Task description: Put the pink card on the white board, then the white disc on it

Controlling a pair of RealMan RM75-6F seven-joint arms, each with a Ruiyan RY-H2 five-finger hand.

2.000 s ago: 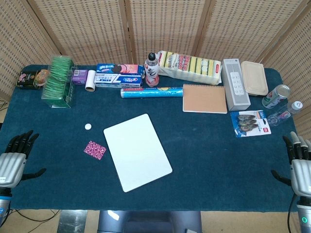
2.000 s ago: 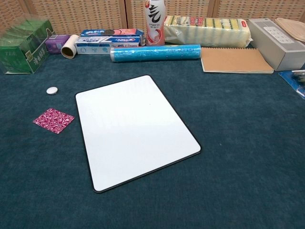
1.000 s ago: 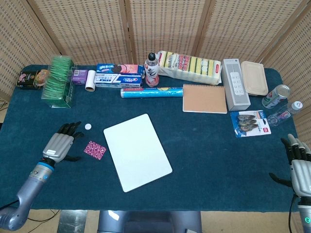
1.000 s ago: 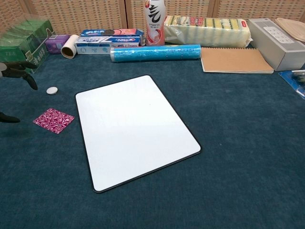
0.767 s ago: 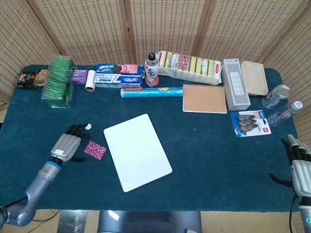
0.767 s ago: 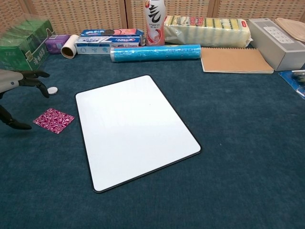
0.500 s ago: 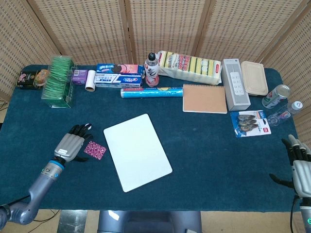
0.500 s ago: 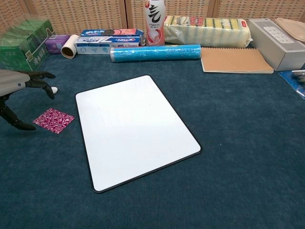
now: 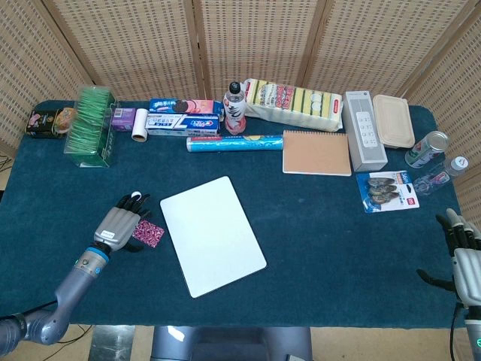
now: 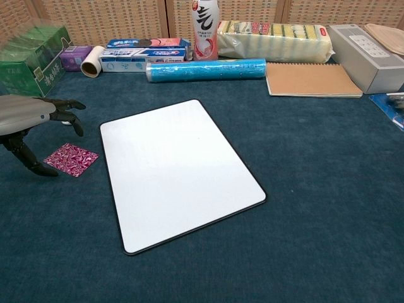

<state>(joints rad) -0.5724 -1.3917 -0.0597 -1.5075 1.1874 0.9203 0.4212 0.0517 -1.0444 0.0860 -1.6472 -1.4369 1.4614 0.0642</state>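
Note:
The pink patterned card [image 9: 152,235] [image 10: 74,158] lies flat on the blue cloth just left of the white board [image 9: 214,235] [image 10: 180,170]. My left hand [image 9: 120,222] [image 10: 28,115] hovers over the card's left side, fingers spread and holding nothing. Its thumb comes down by the card's left corner. The white disc [image 9: 136,195] shows as a small spot at the fingertips in the head view. In the chest view the fingers partly hide it. My right hand [image 9: 467,263] rests open at the table's right edge, far from everything.
Along the back stand a green tea box [image 9: 92,126], tape roll [image 9: 140,135], toothpaste boxes [image 9: 183,120], a bottle [image 9: 235,109], a blue roll [image 9: 234,143], sponges [image 9: 294,101] and a notebook [image 9: 316,153]. A grey box [image 9: 364,129], cans and a clip packet [image 9: 387,190] sit right.
My left hand has come in from the table's left edge toward the right and now reaches over the pink card and the disc. My right hand has hardly moved.

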